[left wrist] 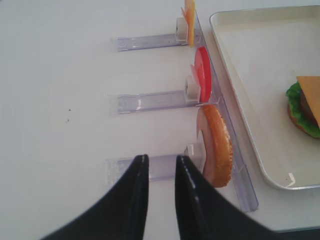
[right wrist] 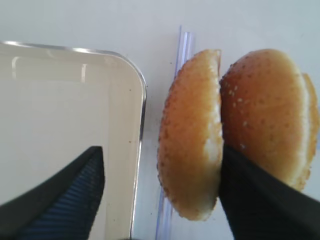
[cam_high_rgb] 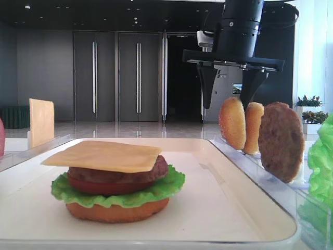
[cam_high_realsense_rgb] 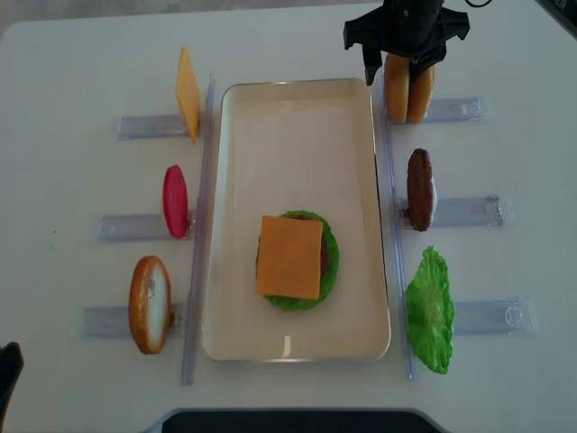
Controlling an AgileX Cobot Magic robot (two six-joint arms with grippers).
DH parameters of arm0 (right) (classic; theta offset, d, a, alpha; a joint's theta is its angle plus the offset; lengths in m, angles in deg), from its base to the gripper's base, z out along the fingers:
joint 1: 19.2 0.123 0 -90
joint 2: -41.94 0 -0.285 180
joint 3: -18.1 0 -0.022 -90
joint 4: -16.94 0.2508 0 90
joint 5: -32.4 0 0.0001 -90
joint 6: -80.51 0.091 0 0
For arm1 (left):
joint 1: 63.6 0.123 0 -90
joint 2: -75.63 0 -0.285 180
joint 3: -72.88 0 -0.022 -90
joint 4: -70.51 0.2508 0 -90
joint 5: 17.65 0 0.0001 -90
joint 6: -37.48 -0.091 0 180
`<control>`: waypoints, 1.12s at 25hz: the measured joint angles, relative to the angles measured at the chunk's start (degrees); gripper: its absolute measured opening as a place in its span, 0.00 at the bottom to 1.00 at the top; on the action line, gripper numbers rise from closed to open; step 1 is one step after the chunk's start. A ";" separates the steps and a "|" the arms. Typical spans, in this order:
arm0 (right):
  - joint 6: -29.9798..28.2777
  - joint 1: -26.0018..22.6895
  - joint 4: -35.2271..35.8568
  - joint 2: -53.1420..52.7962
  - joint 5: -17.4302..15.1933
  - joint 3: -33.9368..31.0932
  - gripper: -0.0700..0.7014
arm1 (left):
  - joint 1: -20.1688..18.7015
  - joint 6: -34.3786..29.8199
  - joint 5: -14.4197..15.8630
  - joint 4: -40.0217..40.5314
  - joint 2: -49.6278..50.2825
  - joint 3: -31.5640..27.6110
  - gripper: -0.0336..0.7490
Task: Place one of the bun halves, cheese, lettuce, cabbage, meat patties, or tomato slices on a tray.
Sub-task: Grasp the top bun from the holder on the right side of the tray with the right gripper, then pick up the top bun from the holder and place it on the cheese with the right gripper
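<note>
- The right gripper [cam_high_rgb: 229, 86] is held spread wide above the two top buns standing on edge in the far right rack, just outside the tray's far right corner.
- In the right wrist view, one dark finger [right wrist: 260, 200] is seen wedged between the nearer top bun [right wrist: 192, 135] and the second top bun [right wrist: 272, 115], while the other finger [right wrist: 65, 195] hangs over the cream-white tray [right wrist: 120, 75].
- The nearer top bun is thus bracketed by the open jaws, touched on its flat side by the inner finger; the outer finger does not touch it, and a clear gap shows on that side.
- The two buns lean against each other, domes facing the same way, in a clear plastic holder [cam_high_realsense_rgb: 455, 110].
- On the tray a stack is built: bottom bun [cam_high_rgb: 117, 210], lettuce [cam_high_rgb: 117, 190], a tomato slice [cam_high_rgb: 104, 186], a meat patty [cam_high_rgb: 117, 172] and a cheese slice [cam_high_rgb: 104, 155] on top.
- A spare meat patty [cam_high_realsense_rgb: 419, 188] and a lettuce leaf [cam_high_realsense_rgb: 429, 309] are stood in the racks on the right side.
- The left gripper [left wrist: 159, 165] is pressed nearly together on nothing, hovering near a bun [left wrist: 216, 145] racked on edge on the left side; a tomato slice [left wrist: 202, 80] and a cheese slice [left wrist: 189, 12] are racked beyond it.
</note>
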 joint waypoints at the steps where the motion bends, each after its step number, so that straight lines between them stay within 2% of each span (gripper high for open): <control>1: 0.00 0.00 0.00 0.02 0.42 0.00 0.71 | 0.00 0.00 0.00 0.00 0.00 0.00 0.22; 5: 0.00 -0.11 -0.47 0.02 1.03 0.00 0.53 | 0.00 0.00 0.00 0.00 0.00 0.00 0.22; 8: 0.05 -0.17 -0.88 0.02 0.94 0.00 0.35 | 0.00 0.00 0.00 0.00 0.00 0.00 0.22; 17: 0.05 0.06 -0.88 -0.73 -0.25 0.00 0.35 | 0.00 0.00 0.00 0.00 0.00 0.00 0.22; 28: -0.89 0.91 -2.23 -10.99 -4.09 0.00 0.35 | 0.00 0.00 0.00 0.00 0.00 0.00 0.22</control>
